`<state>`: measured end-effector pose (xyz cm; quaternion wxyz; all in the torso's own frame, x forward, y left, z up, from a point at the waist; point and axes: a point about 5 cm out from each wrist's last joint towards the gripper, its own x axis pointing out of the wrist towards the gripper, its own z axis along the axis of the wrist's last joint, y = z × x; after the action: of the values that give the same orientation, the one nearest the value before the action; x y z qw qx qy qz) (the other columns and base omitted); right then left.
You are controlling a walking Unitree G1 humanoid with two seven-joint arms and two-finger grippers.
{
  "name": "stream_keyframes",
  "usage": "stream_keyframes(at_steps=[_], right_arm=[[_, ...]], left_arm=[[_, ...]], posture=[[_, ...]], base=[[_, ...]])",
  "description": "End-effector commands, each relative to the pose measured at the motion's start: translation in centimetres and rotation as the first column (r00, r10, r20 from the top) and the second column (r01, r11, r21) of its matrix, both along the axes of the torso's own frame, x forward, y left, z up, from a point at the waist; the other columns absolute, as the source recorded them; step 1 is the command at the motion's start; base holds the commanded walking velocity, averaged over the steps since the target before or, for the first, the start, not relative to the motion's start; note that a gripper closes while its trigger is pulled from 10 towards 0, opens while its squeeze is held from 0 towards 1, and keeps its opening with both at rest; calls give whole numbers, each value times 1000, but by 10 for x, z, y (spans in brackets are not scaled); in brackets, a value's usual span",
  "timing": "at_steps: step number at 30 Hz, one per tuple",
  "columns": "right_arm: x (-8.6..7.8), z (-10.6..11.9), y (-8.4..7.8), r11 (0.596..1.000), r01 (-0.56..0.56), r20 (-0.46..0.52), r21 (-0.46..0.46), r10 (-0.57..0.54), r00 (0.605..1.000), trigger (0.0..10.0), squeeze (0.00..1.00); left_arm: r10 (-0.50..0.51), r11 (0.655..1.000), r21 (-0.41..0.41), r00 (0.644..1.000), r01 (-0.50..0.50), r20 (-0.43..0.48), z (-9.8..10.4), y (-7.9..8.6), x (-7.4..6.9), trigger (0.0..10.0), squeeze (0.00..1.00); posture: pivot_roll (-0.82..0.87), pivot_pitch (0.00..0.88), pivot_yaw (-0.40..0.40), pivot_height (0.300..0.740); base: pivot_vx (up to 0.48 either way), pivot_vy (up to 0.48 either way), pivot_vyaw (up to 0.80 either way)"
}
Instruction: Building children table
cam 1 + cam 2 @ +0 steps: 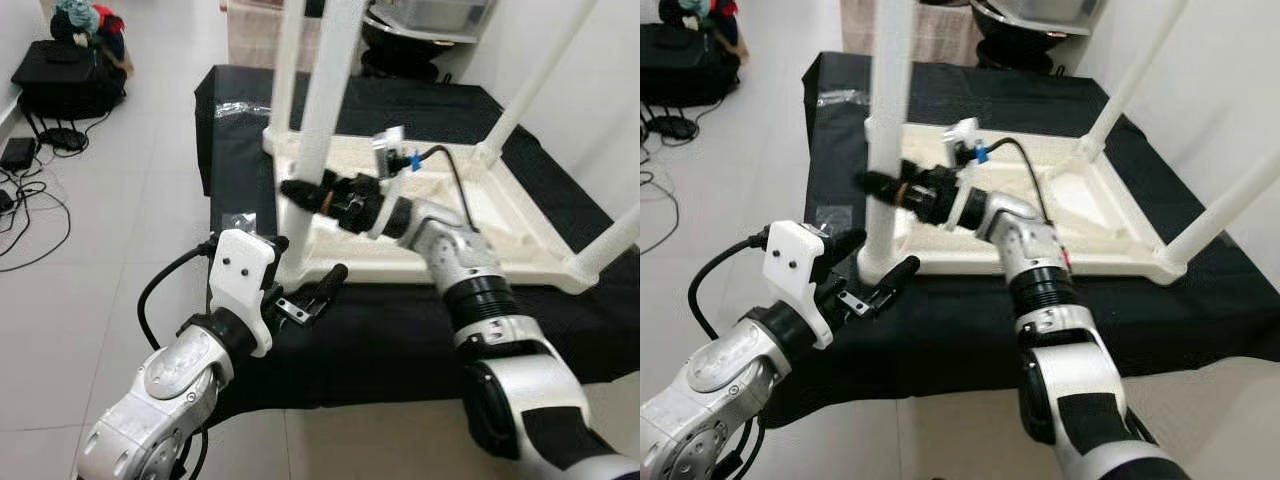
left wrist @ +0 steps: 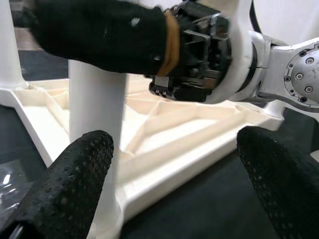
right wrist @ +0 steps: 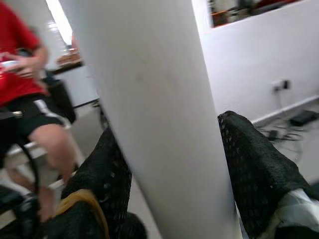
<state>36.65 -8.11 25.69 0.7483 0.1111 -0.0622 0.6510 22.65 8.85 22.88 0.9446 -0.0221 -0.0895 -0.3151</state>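
A white children's table (image 1: 430,215) lies upside down on a black cloth (image 1: 400,330) spread over a raised table, its ribbed underside facing up and its white legs standing upward from the corners. The near leg (image 1: 315,130) rises at the corner closest to the robot.

The right gripper (image 1: 300,192) reaches across the tabletop's underside and is clenched around that near leg partway up; in the right wrist view the two black fingers (image 3: 259,169) sit on either side of the white tube, pressed against it.

The left gripper (image 1: 305,285) hovers low, just beside the base of the same leg, near the tabletop's edge. Its fingers (image 2: 75,184) are spread apart and hold nothing; in the left wrist view the leg's foot stands between them, closer to one finger, with the right gripper above it.

Beyond the cloth, on the pale tiled floor (image 1: 100,280), sit a black bag (image 1: 65,80) and loose cables (image 1: 25,200). A clear plastic packet (image 1: 240,107) lies on the cloth's far side. The right wrist view shows a seated person (image 3: 25,94) in a red shirt, blurred, in the background.
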Motion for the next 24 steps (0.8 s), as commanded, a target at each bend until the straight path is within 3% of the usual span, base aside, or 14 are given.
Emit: stream_keyframes(at_steps=[1,4,5,7,8,15,16,17,18,19,20,22,23,24], right_arm=[[-1,4,0,1000,-21,17,3,20,1000,10000,0],[6,4,5,998,64,38,-20,-64,997,10000,0],[10,4,7,991,133,51,-31,-131,990,8039,0],[10,4,7,991,133,51,-31,-131,990,8039,0],[17,3,6,970,241,56,-35,-239,969,0,0],[41,5,-16,751,660,-31,-10,-660,751,0,0],[49,1,-31,564,823,-52,-61,-826,562,0,0],[49,1,-31,564,823,-52,-61,-826,562,0,0],[53,-7,-53,299,946,-88,-121,-953,290,0,0],[53,-7,-53,299,946,-88,-121,-953,290,0,0],[50,-17,-73,46,984,-117,-171,-993,26,0,0],[50,-17,-73,46,984,-117,-171,-993,26,0,0],[46,-23,-86,-109,973,-130,-204,-982,-138,0,0],[45,-26,-85,-147,965,-166,-216,-969,-184,0,0]], left_arm=[[-4,1000,0,1000,4,-1,0,0,-1,10000,0],[-3,1000,1,1000,3,-1,0,0,-1,10000,0],[-3,1000,1,1000,3,0,0,0,-1,10000,0],[-3,1000,1,1000,3,0,0,0,-1,10000,0],[-1,1000,2,1000,1,0,0,0,-1,10000,0],[1,1000,-1,1000,-1,-2,-1,0,-1,10000,0],[1,1000,-2,1000,-1,-2,-1,0,-1,10000,0],[1,1000,-2,1000,-1,-2,-1,0,-1,10000,0],[1,1000,-2,1000,-1,-2,-1,0,0,10000,0],[1,1000,-2,1000,-1,-2,-1,0,0,10000,0],[1,1000,-3,1000,-1,-2,-1,0,0,10000,0],[1,1000,-3,1000,-1,-2,-1,0,0,10000,0],[1,1000,-3,1000,-1,-1,-1,-1,1,10000,0],[0,1000,-3,1000,0,-1,0,-1,1,10000,0]], posture=[[65,119,-170,740],[63,123,-166,740],[62,124,-167,740],[62,124,-167,740],[62,127,-165,740],[61,126,-170,740],[54,127,-169,740],[54,127,-169,740],[50,129,-166,740],[50,129,-166,740],[55,129,-167,740],[55,129,-167,740],[56,130,-168,740],[54,129,-166,740]], base=[[0,0,0],[0,0,0],[0,0,0],[0,0,0],[0,0,0],[0,0,0],[0,0,0],[0,0,0],[0,0,0],[0,0,0],[0,0,0],[0,0,0],[0,0,0],[0,0,0]])
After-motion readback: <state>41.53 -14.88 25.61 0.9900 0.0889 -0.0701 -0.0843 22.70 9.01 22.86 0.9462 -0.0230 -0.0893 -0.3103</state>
